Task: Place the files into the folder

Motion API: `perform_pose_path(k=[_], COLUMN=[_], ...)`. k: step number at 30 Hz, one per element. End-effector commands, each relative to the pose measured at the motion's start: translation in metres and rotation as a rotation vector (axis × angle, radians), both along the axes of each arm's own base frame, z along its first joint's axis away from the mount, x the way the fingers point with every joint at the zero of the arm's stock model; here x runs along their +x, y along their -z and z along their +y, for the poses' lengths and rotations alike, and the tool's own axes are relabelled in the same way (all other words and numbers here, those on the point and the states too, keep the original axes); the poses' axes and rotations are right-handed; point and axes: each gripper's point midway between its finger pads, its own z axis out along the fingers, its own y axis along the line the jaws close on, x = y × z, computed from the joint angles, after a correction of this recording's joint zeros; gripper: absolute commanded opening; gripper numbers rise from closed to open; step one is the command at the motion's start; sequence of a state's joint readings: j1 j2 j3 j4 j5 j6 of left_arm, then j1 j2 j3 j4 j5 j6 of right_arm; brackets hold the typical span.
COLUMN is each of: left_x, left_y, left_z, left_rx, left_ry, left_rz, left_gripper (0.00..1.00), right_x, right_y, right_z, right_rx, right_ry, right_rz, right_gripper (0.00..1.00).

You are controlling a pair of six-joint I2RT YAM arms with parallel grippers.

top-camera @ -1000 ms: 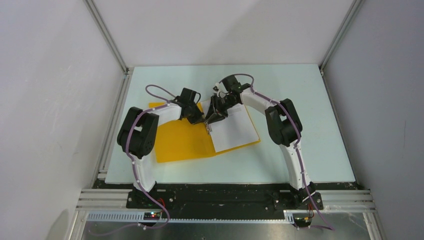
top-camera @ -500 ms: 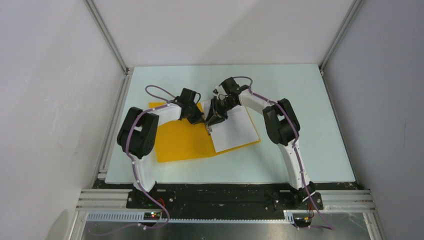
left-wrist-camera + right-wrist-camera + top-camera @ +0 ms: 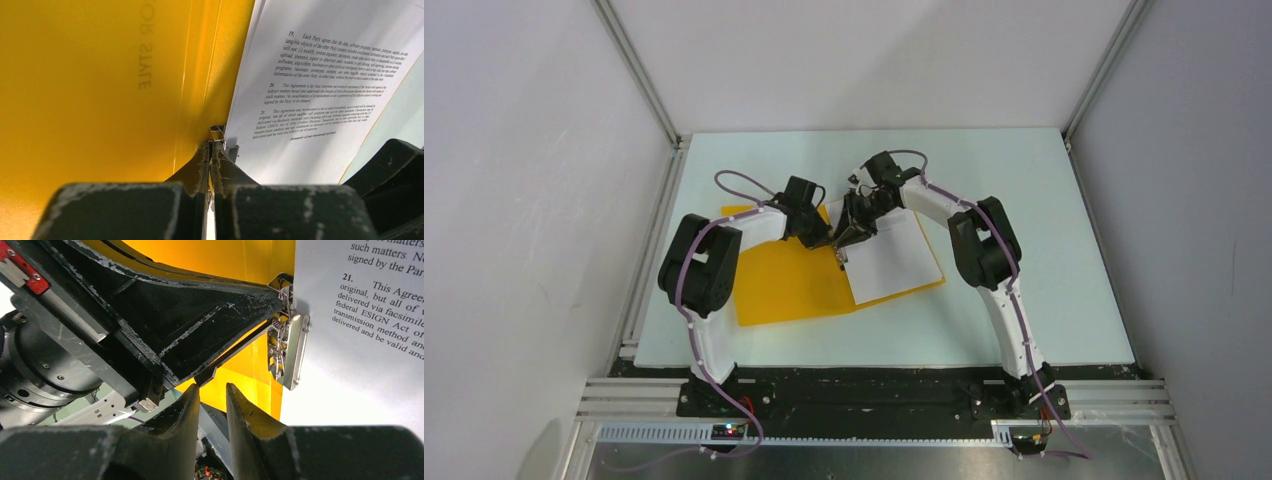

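Orange-yellow folder (image 3: 789,285): lies open and flat on the pale table (image 3: 1024,260), centre-left of the overhead view. Its left cover is bare and its right cover is under paper.
Files (image 3: 892,255): white printed sheets lie on the right cover, with a strip of orange showing along their right and lower edges. Numbered paragraphs 19 to 21 are legible in the left wrist view.
Clip (image 3: 291,352): a metal bar at the spine rests on the left edge of the sheets, about halfway along it. A wire lever stands at its upper end in the right wrist view.
Left gripper (image 3: 210,150): sits low over the spine with its jaws pressed together and its tips at the wire lever. Whether the wire is pinched between them cannot be told.
Right gripper (image 3: 212,392): sits just beside the left gripper. Its fingers are a narrow slit apart with nothing seen between them, and its tips are short of the clip.
Arms: both reach inward and meet over the spine, upper centre of the overhead view.
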State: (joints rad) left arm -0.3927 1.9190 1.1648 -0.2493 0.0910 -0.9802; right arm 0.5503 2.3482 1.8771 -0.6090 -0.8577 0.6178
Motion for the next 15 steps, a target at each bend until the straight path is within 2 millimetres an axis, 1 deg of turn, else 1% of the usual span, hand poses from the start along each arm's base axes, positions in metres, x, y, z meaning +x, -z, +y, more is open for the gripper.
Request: perform_pose_path(k=[1, 9, 15], left_x=[-0.021, -0.02, -0.02], left_y=[0.019, 0.019, 0.02], left_z=[0.0, 0.0, 0.0], left_rx=[0.028, 0.032, 0.033], left_ry=[0.009, 0.013, 0.014], left_rz=[0.071, 0.068, 0.069], left_gripper=[0.03, 0.03, 0.03], right_x=[0.012, 0.006, 0.006], right_y=[-0.007, 0.0, -0.012], right_z=[0.006, 0.005, 0.011], right_rx=[0.021, 0.022, 0.088], right_ry=[0.014, 0.013, 0.002], right_rz=[-0.032, -0.001, 0.024], right_gripper=[0.3, 0.31, 0.32])
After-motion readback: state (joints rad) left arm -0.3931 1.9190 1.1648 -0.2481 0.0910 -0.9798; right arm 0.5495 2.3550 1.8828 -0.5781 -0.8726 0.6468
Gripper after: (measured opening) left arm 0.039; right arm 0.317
